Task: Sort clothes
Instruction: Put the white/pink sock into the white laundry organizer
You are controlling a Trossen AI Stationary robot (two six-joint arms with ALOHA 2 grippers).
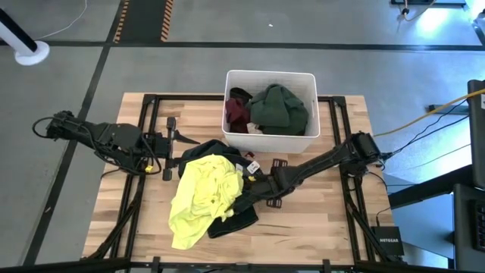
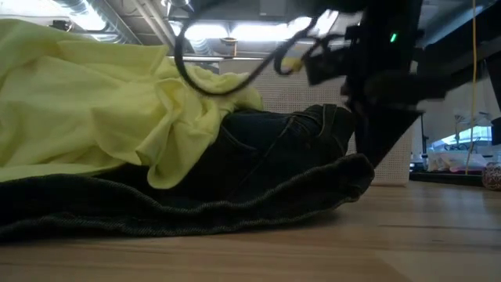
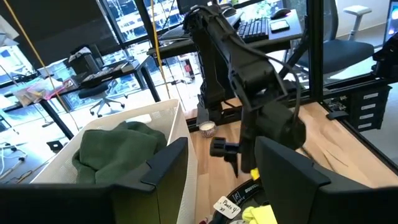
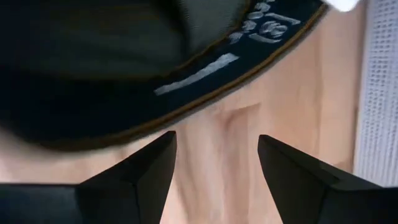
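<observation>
The right gripper (image 4: 214,171), released, sits at the black garment (image 1: 236,214) edge for pickup. The left gripper (image 1: 168,145), released, waits beside the pile.

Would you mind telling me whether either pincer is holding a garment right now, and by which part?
Nothing is held. The right pincer is open just short of the black garment's edge; the left pincer is open near the bin.
</observation>
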